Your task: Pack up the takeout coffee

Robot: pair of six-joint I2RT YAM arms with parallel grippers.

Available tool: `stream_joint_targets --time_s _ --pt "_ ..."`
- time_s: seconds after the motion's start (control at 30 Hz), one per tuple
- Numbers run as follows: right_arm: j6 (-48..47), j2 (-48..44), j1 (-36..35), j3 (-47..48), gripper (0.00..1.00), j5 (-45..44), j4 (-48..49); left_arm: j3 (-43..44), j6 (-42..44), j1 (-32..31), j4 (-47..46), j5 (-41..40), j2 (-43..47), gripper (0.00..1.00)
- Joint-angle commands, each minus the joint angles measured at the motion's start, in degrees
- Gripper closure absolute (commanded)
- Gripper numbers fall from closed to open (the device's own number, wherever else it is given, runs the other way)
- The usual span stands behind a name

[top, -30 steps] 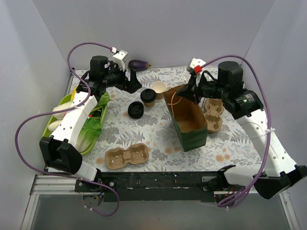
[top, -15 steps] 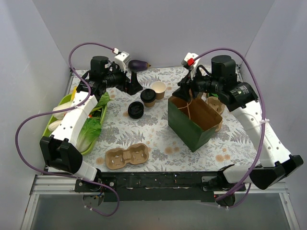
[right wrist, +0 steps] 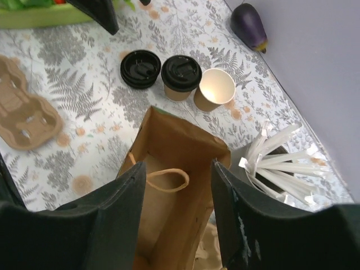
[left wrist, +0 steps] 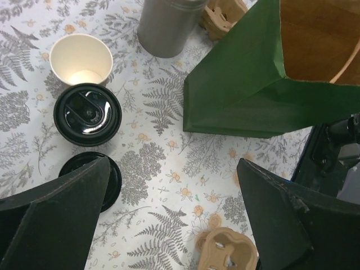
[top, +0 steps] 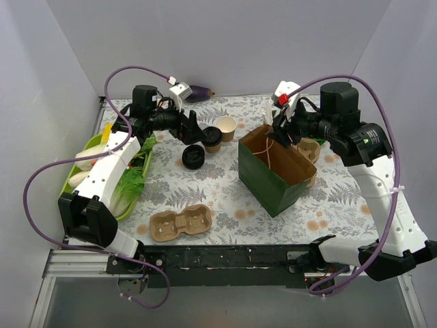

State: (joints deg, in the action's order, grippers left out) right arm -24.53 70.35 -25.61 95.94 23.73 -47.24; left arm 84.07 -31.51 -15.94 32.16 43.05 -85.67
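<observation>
The coffee stands upright on the bench, outside the bag and not yet grasped. It has a plain open cup just behind it and a stack of loose lids just in front. The left tool hovers over it, released and spread wide, holding nothing. The right tool hangs above the bag's mouth with its jaws apart and nothing between them. The step in hand looks like the pick. It would go best with the tool coming down to straddle the tan wall below the lid, not the lid itself, which could pop off. The squeeze should be light, since thin paper will likely buckle. The neighbours leave little room, so a straight descent seems safest, then an upright lift over the bag's rim, clear of its looped paper handle. The cup is a tapered cone of matte paper under a glossy round black plastic lid. The bag is creased paper, green outside and brown inside, and probably tips easily. The bench cloth is flat and printed with ferns.
</observation>
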Motion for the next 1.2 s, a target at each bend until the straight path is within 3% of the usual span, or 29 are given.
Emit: stream_joint_targets --time_s 0.0,0.07,0.23,0.4,0.53,0.7,1.17 --pt "-15.43 -0.82 0.03 3.82 0.45 0.70 -11.17 -1.10 1.19 -0.23 1.32 2.74 0.50 0.02" --pt "-21.58 -2.14 0.12 2.77 0.47 0.98 -12.78 -0.67 1.10 -0.23 1.24 2.83 -0.20 0.02" --pt "-21.35 -5.13 0.03 0.39 0.42 -6.04 -10.24 -1.18 -0.13 -0.23 -0.08 3.71 -0.82 0.02" --pt "-12.76 -5.75 0.03 -0.13 0.38 -9.22 -9.97 -2.25 -1.71 -0.23 -1.05 5.56 -1.34 0.02" --pt "-7.55 -9.69 0.20 -8.56 0.36 -11.86 -8.66 -1.37 -1.54 -0.23 -1.14 5.82 -1.96 0.02" --pt "-4.47 -11.73 4.76 -15.96 0.36 -11.33 -6.46 -0.93 -1.98 -0.23 -1.14 6.35 -2.14 0.02" --pt "-5.96 -5.75 17.87 -10.27 0.42 0.17 -10.22 -1.46 -1.63 -0.23 -0.35 6.08 -0.90 0.02"
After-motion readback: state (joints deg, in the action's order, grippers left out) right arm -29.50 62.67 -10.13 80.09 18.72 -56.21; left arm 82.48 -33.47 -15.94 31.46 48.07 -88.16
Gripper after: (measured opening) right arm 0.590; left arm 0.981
